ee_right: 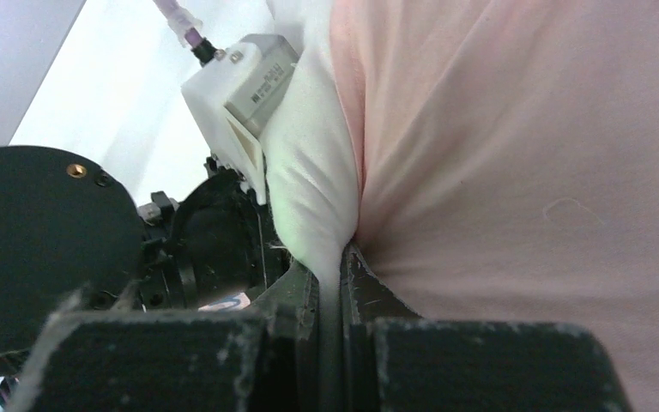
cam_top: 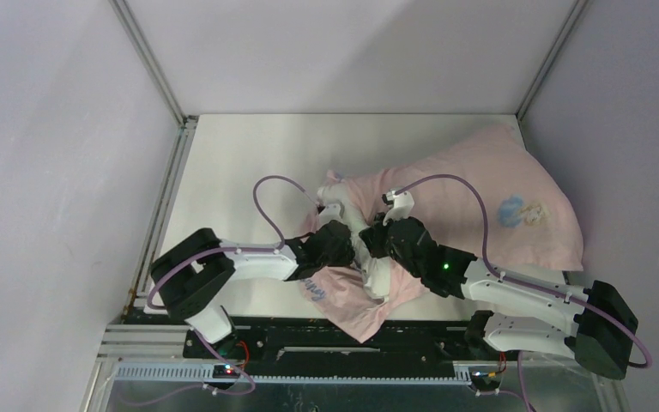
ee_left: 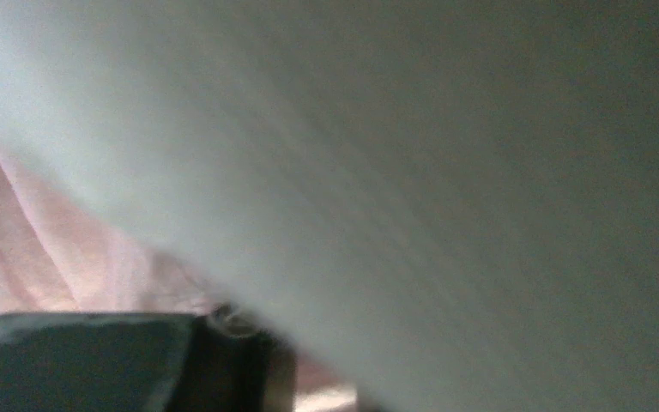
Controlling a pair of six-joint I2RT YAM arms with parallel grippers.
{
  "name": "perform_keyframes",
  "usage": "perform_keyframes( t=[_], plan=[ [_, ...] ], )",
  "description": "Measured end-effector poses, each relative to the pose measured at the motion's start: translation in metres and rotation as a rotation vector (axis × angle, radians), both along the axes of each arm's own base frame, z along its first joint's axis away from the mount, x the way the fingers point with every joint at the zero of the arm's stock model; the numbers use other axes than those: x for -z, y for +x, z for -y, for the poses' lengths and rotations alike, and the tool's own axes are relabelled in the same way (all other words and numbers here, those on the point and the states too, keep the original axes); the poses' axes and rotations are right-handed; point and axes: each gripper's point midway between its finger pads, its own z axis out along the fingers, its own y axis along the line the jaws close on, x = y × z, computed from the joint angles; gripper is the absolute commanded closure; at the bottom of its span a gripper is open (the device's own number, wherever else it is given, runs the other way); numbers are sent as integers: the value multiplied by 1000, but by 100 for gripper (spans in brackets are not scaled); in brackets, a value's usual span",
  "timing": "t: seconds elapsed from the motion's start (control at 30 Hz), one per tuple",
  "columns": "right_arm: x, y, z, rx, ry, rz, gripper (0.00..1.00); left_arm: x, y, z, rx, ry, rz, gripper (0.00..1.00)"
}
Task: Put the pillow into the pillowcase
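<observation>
On the pale surface (cam_top: 249, 154), the pillow (ee_right: 309, 189) sits mostly inside the pink pillowcase (cam_top: 480, 206), a white end bulging between your arms. Your right gripper (ee_right: 335, 262) is pinched tight on that end; the left gripper (cam_top: 336, 243) is slightly open and closing. Both should handle soft and limp, so grab the case's hem.

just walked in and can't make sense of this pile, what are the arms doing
Two arms are getting a white pillow into a pink pillowcase. The case looks mostly filled, bulging toward the far right of the table. The right gripper is shut on a fold of pillow at the case's open end. The left gripper is buried in the same bunch, slightly open and closing.
</observation>
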Motion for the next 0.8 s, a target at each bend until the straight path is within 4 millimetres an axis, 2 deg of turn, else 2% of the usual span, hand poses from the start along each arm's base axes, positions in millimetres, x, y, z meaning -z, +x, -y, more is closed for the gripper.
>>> perform_keyframes(
  t=[0.03, 0.13, 0.2, 0.3, 0.37, 0.53, 0.67, 0.8],
  plan=[
    [0, 0, 0, 0, -1, -1, 100, 3, 0, 0, -8, 5, -5, 90],
    [2, -1, 1, 2, -9, -4, 100, 6, 1, -2, -35, 9, -8, 100],
    [1, -1, 2, 5, -10, -2, 100, 3, 3, -8, -63, 9, -4, 100],
    [-1, -2, 5, 7, -12, 3, 100, -3, 7, -26, -125, -4, -2, 100],
    [-4, -4, 9, 8, -18, 9, 100, -8, 15, -52, -201, -31, -9, 100],
    [-11, -4, 13, 12, -29, 31, 100, -27, 37, -102, -370, -136, -9, 100],
    [-14, -8, 8, -21, -69, 41, 100, -46, 44, -113, -405, -204, 12, 100],
    [-5, -9, -2, -59, -143, 32, 100, -65, 45, -115, -406, -249, 46, 100]
  ],
)
